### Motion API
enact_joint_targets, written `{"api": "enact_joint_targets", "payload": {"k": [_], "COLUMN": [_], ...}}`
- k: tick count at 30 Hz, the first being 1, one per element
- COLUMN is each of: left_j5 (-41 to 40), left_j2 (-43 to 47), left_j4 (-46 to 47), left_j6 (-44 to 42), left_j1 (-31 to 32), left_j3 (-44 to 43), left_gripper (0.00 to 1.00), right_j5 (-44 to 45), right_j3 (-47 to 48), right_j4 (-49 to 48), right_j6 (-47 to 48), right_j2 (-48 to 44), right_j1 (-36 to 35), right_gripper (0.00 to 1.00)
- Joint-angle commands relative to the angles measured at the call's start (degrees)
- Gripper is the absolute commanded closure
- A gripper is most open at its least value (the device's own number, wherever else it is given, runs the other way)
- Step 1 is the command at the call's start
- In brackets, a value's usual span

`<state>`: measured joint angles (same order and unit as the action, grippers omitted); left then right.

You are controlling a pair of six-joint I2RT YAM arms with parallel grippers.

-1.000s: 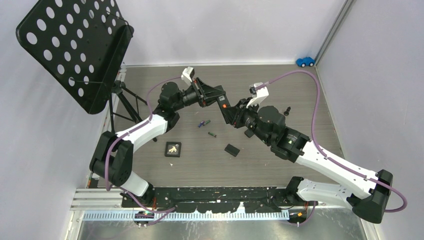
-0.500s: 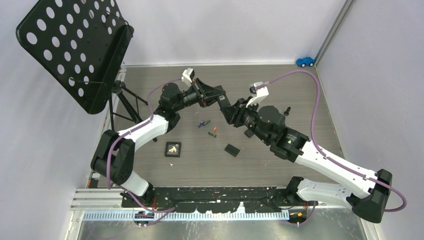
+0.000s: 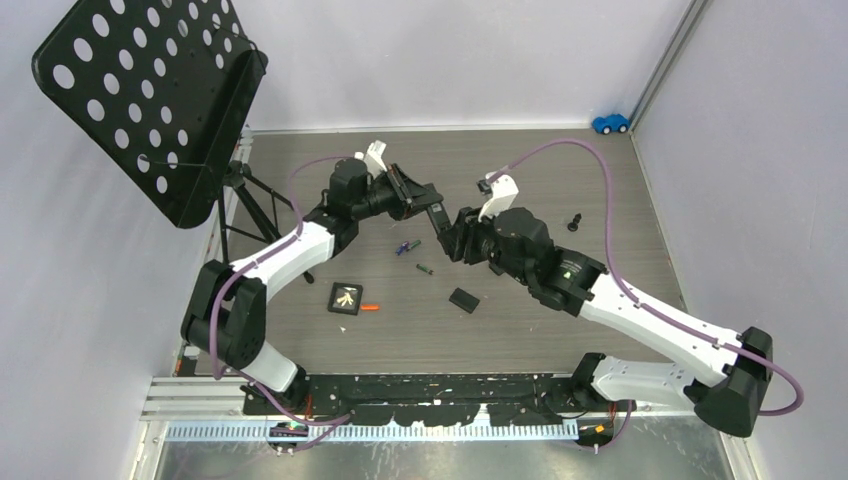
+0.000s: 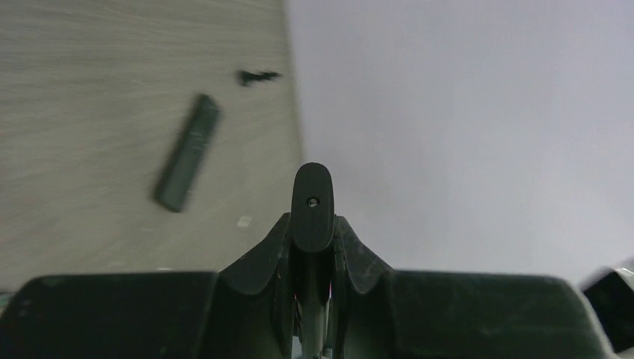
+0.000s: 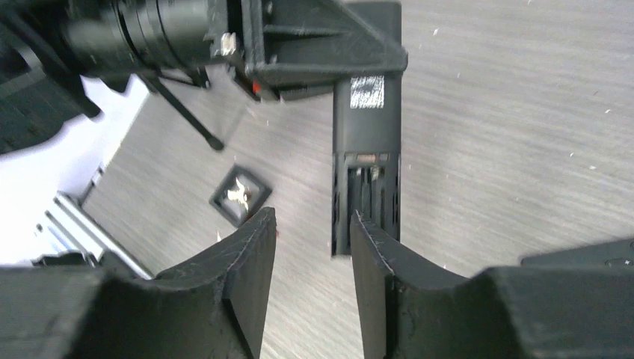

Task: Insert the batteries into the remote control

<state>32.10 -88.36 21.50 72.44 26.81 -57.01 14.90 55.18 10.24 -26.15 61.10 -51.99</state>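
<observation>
While the left fingers [image 4: 359,262] are closed tight on the remote control [image 5: 366,149], holding it above the worktop [image 3: 420,335], the right fingers [image 5: 250,262] stand partly apart and empty, just short of its open battery bay. The orange battery [image 3: 370,307] lies just beside a black square tile [image 3: 346,297]. The blue battery [image 3: 405,246] and the dark green battery [image 3: 424,269] lie near each other below the remote control.

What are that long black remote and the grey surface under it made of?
The long black remote control looks like matte moulded plastic: dull, even sheen. The grey tabletop shows wood grain, likely laminate or wood.
</observation>
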Motion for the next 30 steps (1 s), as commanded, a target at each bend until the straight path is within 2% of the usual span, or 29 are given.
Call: {"api": "enact_joint_targets", "payload": {"k": [1,6,17,23,30], "left_j5": [-13.78,-24.55,-47.48,-56.55,-57.36], "left_j2": [3.74,6.66,14.79,18.62,21.51], "left_j4": [-27.49,-38.78,-54.99,-61.10,-61.91], "left_j6": [-26.05,-35.16,-41.05,-42.68,-45.19], "left_j1": [-1.01,-1.23,-1.80,-1.85,-1.93], "left_j3": [-5.87,-8.00,-10.34,-11.66,-11.04], "left_gripper": [1.00,1.00,1.00,1.00,1.00], "right_j5": [-6.56,-8.89,-2.94,1.09,-1.70], "right_j3": [3.01,-1.11,7.28,12.05,16.30], "right_j4": [6.70,2.06,-3.15,-1.95,-1.00], "right_j6": [-1.00,-1.39,-6.71,-22.81,-39.70], "right_j2": [3.09,7.28,31.08,40.01,47.34], "right_j1": [-0.08,-4.12,-14.53,-15.78,-15.69], "right_gripper": [0.50,0.41,0.43,0.49,0.49]}}
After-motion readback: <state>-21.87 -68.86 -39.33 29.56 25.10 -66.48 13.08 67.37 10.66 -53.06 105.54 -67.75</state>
